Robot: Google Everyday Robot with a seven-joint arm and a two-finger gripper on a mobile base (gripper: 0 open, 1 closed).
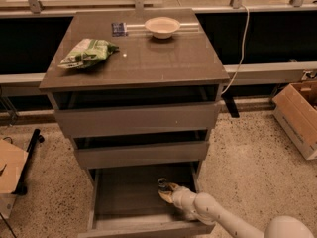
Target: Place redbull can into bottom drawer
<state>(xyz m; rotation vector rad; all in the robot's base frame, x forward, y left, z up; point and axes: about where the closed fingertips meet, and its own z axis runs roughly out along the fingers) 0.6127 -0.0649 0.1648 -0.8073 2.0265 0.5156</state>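
The bottom drawer [124, 221] is pulled out at the foot of the grey-brown cabinet, below the two upper drawers. My gripper [166, 190] reaches into it from the lower right, low over the drawer floor at the back right. A small dark-and-silver round shape [162, 183], which looks like the top of the redbull can, sits right at the gripper's tip. The rest of the can is hidden by the gripper. My white arm [218, 216] crosses the drawer's front right corner.
On the cabinet top [163, 63] lie a green snack bag [86, 52], a white bowl [162, 27] and a small dark packet [119, 29]. A cardboard box [299, 115] stands on the floor at right, another box [9, 170] at left. A white cable [241, 48] hangs behind.
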